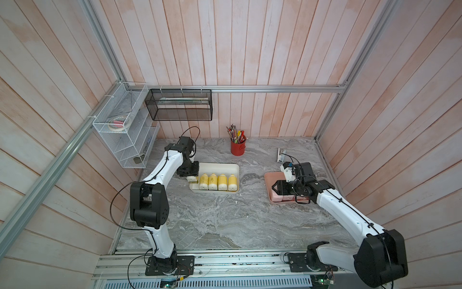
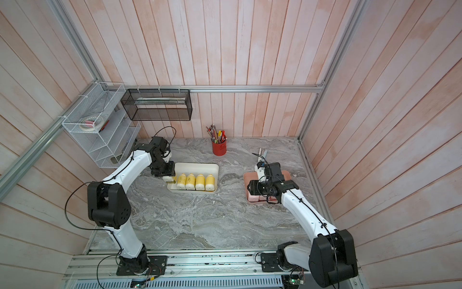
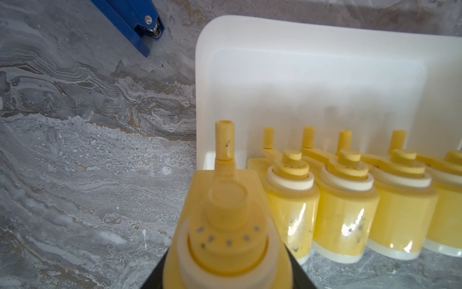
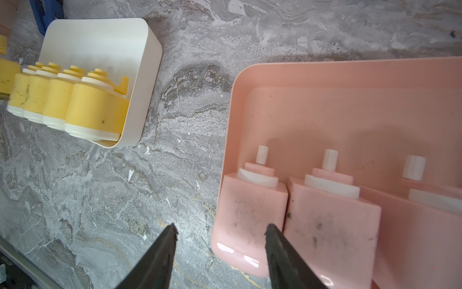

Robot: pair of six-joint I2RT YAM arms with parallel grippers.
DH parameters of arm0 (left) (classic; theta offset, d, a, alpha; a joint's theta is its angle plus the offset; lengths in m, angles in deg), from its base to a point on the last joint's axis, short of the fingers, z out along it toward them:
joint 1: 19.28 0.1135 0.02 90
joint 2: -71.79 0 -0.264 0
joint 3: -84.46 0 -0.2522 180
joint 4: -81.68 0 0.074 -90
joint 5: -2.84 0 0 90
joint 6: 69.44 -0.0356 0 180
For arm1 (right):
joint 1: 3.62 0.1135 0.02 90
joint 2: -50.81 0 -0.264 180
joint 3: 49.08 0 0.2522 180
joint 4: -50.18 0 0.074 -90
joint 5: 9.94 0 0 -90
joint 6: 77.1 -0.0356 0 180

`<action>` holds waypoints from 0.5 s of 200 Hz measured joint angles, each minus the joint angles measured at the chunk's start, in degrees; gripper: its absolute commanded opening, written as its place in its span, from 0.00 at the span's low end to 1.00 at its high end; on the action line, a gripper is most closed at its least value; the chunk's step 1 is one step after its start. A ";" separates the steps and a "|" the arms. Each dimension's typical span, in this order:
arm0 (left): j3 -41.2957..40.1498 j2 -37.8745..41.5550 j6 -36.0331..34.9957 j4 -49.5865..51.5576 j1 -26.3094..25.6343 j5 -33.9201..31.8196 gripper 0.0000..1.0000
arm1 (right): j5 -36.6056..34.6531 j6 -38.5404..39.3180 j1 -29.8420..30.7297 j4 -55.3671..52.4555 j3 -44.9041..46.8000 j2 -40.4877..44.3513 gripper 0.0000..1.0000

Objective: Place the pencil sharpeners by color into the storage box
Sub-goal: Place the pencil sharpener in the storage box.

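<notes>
Gripping a yellow sharpener [image 3: 225,220], left fingers [image 3: 156,277] hover by cream box [image 3: 300,75]; right fingers [image 4: 155,262] spread apart.

- Both top views: high above the arm bases, angled down and forward, whole worktop [image 1: 225,220] in shot, near-identical.
- Left wrist: close, low, facing into the cream box [image 3: 300,75].
- Right wrist: close above the pink box [image 4: 350,100]; cream box farther off, shared with left wrist.

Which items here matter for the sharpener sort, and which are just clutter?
Job: four yellow sharpeners in cream tray; fifth yellow sharpener in left gripper; pink sharpeners in pink tray; open right gripper.
Clutter: red pencil cup, white wire rack, black mesh basket, blue tool.
</notes>
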 measured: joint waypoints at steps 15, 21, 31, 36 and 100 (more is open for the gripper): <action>0.00 0.00 0.00 0.00 0.00 0.09 0.38 | -0.02 0.00 0.02 0.00 0.00 0.00 0.60; 0.00 0.00 0.00 -0.02 0.00 0.13 0.38 | -0.09 0.02 0.02 0.00 0.00 0.00 0.60; -0.07 0.00 0.00 -0.15 0.00 0.15 0.38 | -0.13 0.02 0.00 0.00 0.00 0.00 0.60; -0.13 0.00 0.00 -0.26 0.00 0.15 0.38 | -0.15 0.02 0.02 0.00 0.00 0.00 0.60; -1.16 -0.20 0.02 -1.18 0.00 0.28 0.38 | -0.17 0.02 0.00 0.00 0.00 0.00 0.60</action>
